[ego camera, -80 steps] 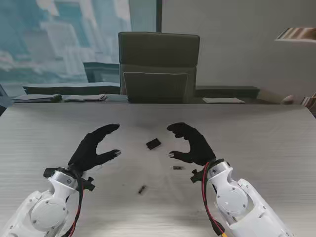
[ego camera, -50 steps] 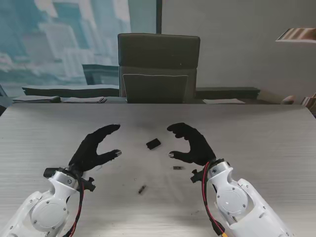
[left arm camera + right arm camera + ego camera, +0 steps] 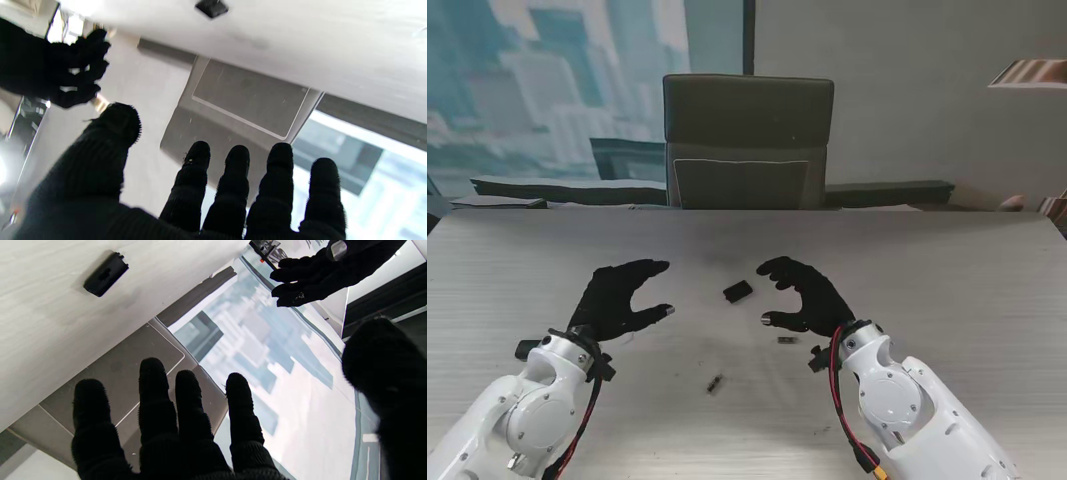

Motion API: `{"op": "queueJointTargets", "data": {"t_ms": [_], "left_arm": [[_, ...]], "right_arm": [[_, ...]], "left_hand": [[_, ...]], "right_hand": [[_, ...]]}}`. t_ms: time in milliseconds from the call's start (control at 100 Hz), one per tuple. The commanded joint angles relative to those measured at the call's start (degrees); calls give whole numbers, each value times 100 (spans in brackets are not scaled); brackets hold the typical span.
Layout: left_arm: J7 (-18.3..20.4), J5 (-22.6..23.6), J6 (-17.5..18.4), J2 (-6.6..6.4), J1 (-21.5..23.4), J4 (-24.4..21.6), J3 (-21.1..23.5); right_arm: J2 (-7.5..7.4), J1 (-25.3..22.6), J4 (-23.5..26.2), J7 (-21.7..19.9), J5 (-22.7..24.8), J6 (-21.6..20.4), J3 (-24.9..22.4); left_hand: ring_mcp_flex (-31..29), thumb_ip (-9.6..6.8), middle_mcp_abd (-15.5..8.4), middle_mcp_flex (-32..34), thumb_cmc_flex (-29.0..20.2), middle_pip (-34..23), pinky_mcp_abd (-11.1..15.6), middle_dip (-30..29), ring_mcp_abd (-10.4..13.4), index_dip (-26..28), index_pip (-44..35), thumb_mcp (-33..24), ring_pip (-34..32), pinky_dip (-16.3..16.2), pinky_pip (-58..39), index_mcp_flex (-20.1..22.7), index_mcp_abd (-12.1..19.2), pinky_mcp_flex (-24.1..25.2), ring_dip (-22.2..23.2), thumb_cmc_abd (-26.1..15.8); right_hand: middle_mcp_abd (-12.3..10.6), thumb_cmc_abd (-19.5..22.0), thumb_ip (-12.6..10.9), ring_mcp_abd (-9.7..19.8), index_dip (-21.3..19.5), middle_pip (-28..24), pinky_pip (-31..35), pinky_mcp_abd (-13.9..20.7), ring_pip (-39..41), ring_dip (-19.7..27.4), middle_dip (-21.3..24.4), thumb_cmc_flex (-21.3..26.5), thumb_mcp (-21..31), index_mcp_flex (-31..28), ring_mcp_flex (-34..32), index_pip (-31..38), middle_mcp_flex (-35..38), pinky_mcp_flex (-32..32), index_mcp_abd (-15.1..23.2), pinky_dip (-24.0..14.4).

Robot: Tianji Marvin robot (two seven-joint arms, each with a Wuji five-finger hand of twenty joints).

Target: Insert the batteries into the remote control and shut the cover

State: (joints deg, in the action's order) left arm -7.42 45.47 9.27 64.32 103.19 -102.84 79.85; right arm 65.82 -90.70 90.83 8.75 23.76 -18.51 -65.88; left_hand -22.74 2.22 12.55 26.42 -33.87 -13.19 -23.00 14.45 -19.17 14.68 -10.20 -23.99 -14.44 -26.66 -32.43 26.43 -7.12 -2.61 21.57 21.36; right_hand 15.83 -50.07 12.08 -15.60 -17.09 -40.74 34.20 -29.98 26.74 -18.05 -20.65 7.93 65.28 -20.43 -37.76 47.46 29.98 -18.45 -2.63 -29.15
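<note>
Between my two hands, near the middle of the desk (image 3: 947, 260), lies the small black remote (image 3: 738, 291). My left hand (image 3: 617, 298) and right hand (image 3: 805, 295) hover open, fingers spread, holding nothing. Two batteries (image 3: 785, 340) lie nearer to me, apart from the remote.

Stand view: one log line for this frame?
left robot hand: open, empty | right robot hand: open, empty | black remote: on table, between hands, untouched | small pieces: nearer to me

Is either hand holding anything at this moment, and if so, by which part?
Nothing is held. The left hand and right hand both hover open, fingers apart, on either side of the small black remote lying on the table.
</note>
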Motion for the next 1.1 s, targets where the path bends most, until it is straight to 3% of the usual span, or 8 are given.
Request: {"op": "queueJointTargets", "data": {"t_ms": [0,210,480,590,680,790,930,1090], "left_arm": [[372,-233,66,-141,10,-123,143],[1615,464,-256,-352,259,-528,771],[2579,1412,-595,-473,617,-720,1385],[3039,1803,-701,-514,697,-774,1535],[3185,2172,-676,-526,748,-785,1645],[3079,2533,-626,-520,790,-698,1731],[3017,2992,-584,-527,791,-543,1766],[2939,3424,-611,-546,684,-281,1674]], "right_arm": [[-5,40,-52,-58,62,59,45],[2,210,-209,-86,67,216,180],[-8,295,-290,-140,105,326,266],[0,332,-350,-125,116,416,287],[1,362,-390,-148,95,486,302],[2,401,-434,-163,89,529,340],[-7,462,-497,-208,111,559,395],[-4,531,-573,-227,109,591,444]], "left_hand": [[147,-107,-79,-151,201,-77,128,93,216,85,-56,-131,-56,-86,-100,-73,-1,116,76,-42],[177,-86,-146,-210,291,-261,198,149,291,130,-221,-314,-140,-75,-245,-124,20,129,103,-52],[188,-22,-233,-77,411,-419,248,179,328,319,-851,-644,-224,12,-386,182,737,146,108,23],[209,-24,-250,-89,417,-406,272,174,357,351,-970,-700,-229,20,-427,117,954,156,107,8],[187,-37,-294,-103,429,-468,290,200,388,374,-1120,-850,-279,25,-511,19,1088,141,125,31],[104,-6,-354,10,445,-599,316,249,435,408,-1341,-1084,-364,35,-637,5,1200,93,155,109],[145,72,-414,-122,537,-702,353,283,498,359,-1418,-1300,-421,72,-759,-314,1266,114,167,262],[192,112,-496,-279,562,-756,379,280,552,236,-1312,-1531,-427,128,-824,-677,1146,127,152,497]], "right_hand": [[-77,63,-47,14,63,55,-124,-81,69,-6,18,-37,-85,-39,-14,-117,32,-36,30,-127],[-59,77,-57,25,51,24,-112,-96,125,-34,3,-21,-112,-62,-21,-102,38,-79,9,-196],[-66,104,-61,24,41,3,-131,-96,168,-45,-6,-16,-125,-65,-34,-92,41,-98,6,-254],[-61,119,-66,12,36,-11,-140,-92,182,-48,-11,4,-132,-70,-52,-84,58,-107,-7,-272],[-52,124,-69,8,34,-20,-148,-98,185,-47,-15,26,-139,-66,-41,-83,61,-109,-32,-287],[-42,173,-74,7,29,-37,-142,-103,220,-58,-21,41,-165,-75,-85,-75,84,-142,-34,-308],[-40,199,-83,7,25,-53,-143,-116,234,-59,-26,57,-192,-90,-82,-70,107,-166,-45,-325],[-29,234,-94,-5,20,-70,-141,-125,264,-68,-34,93,-213,-104,-107,-60,120,-193,-40,-342]]}}
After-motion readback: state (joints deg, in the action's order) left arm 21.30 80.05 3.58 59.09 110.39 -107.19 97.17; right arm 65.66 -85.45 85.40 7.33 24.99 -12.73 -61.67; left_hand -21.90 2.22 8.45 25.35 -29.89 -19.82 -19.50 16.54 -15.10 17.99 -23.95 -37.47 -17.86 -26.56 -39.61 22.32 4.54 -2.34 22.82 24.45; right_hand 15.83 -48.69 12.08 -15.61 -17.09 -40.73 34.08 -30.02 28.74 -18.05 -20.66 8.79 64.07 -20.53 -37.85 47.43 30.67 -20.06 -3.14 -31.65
